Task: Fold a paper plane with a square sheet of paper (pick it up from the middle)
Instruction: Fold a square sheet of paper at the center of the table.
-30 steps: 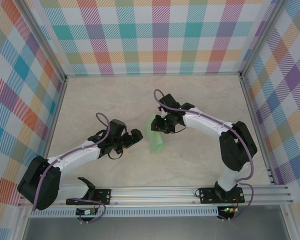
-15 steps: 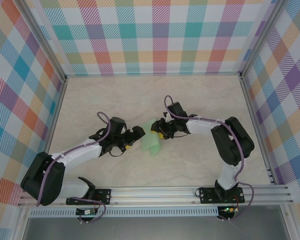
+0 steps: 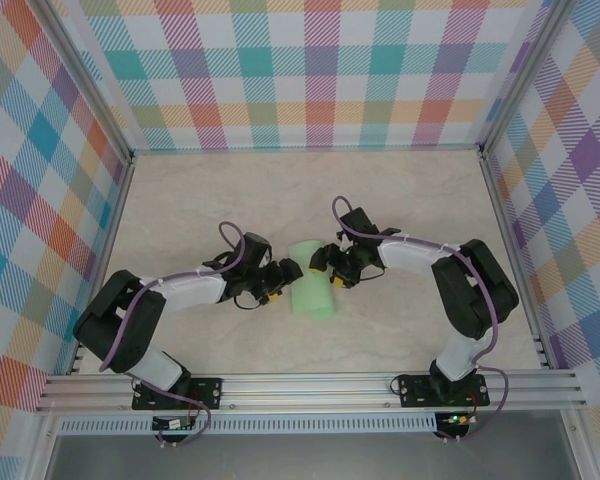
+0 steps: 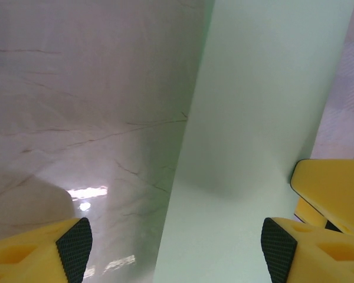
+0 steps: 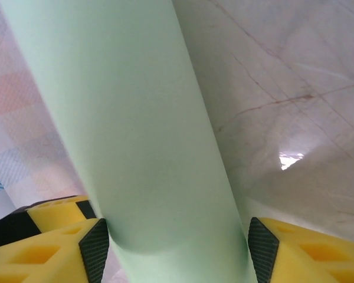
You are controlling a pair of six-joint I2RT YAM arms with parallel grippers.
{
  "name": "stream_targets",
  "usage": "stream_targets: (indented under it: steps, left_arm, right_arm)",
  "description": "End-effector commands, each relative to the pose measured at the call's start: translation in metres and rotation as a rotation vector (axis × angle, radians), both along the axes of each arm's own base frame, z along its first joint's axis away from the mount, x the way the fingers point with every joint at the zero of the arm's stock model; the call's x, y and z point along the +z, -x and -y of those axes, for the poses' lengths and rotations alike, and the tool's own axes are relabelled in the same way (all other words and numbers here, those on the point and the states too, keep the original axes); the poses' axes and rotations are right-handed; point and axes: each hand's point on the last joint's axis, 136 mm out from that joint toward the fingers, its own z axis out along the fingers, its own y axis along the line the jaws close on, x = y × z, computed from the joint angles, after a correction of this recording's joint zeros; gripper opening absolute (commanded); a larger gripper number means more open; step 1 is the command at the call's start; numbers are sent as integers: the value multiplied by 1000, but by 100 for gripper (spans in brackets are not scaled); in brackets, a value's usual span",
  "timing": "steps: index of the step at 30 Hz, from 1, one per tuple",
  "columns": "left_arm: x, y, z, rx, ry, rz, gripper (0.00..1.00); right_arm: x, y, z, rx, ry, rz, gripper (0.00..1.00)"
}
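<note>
Green paper (image 3: 312,290) at bench (image 3: 200,200) centre; left hand (image 3: 283,273) wide, straddling its edge; right hand (image 3: 330,268) flanks it closely, whether gripping cannot be told.

**One high overview, two close wrist views**
The top camera looks down from above and behind the arm bases (image 3: 177,388), taking in the whole desk (image 3: 180,200) and the checked walls (image 3: 310,70). Each wrist camera sits low and very near, facing out between the left fingers (image 4: 74,250) or the right fingers (image 5: 94,247). All three share the green paper (image 3: 310,292) mid-desk.
</note>
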Motion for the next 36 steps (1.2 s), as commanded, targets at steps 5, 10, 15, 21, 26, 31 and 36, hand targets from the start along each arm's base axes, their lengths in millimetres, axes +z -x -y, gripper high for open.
stream_targets:
  steps: [5,10,15,21,26,31,36]
  left_arm:
    - [6,-2,26,-50,29,17,76]
    - [10,-3,46,-79,73,30,67]
    - [11,-4,62,-105,103,37,56]
    - [7,-6,67,-104,102,38,35]
    - [3,-5,58,-114,28,43,20]
    - [1,-4,55,-157,-26,43,16]
    - [-6,-4,48,-161,-67,23,14]
  right_arm:
    - [0,13,30,19,22,-28,69]
    - [2,14,35,42,-10,-31,68]
    - [1,14,35,42,-38,-42,68]
    - [1,11,36,41,-51,-46,68]
    - [5,9,35,84,-81,-20,68]
    - [12,12,28,186,-130,14,68]
    - [7,11,32,247,-90,35,70]
